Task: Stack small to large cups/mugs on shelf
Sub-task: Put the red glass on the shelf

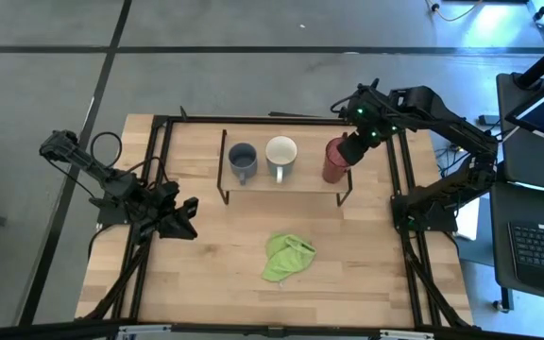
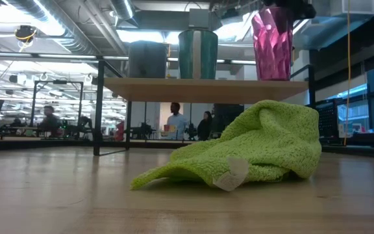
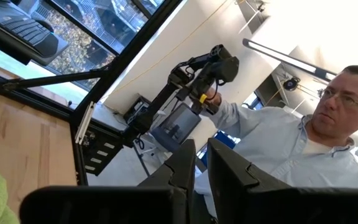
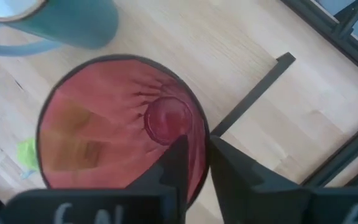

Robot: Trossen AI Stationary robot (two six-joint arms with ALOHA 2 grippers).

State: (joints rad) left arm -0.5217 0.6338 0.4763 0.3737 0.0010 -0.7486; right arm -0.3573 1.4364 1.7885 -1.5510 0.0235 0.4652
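Three cups stand in a row on the light-wood shelf [image 1: 281, 184] [image 2: 206, 88]: a blue-grey mug [image 1: 243, 161] [image 2: 147, 60] at its left, a mug with a handle, white inside and teal outside [image 1: 280, 154] [image 2: 197, 54], in the middle, and a dark red cup [image 1: 332, 161] [image 2: 273, 42] at its right end. My right gripper [image 1: 350, 149] [image 4: 194, 163] is part open at the red cup's rim from above. My left gripper [image 1: 187, 219] [image 3: 201, 171] is shut and empty, high over the table's left side. My right gripper straddles the red cup's rim [image 4: 201, 134] on the side toward the table's right edge, one finger [image 4: 174, 163] inside the cup and one [image 4: 235, 171] outside. The fingers point down from above. The cup stands upright with its bottom on the shelf board [image 2: 274, 79].
A lime-green cloth [image 1: 288, 257] [image 2: 252, 146] lies crumpled on the table in front of the shelf. Black frame rails [image 1: 399, 189] run along the table's left and right sides. A person [image 3: 303, 143] shows beyond the table in the left wrist view.
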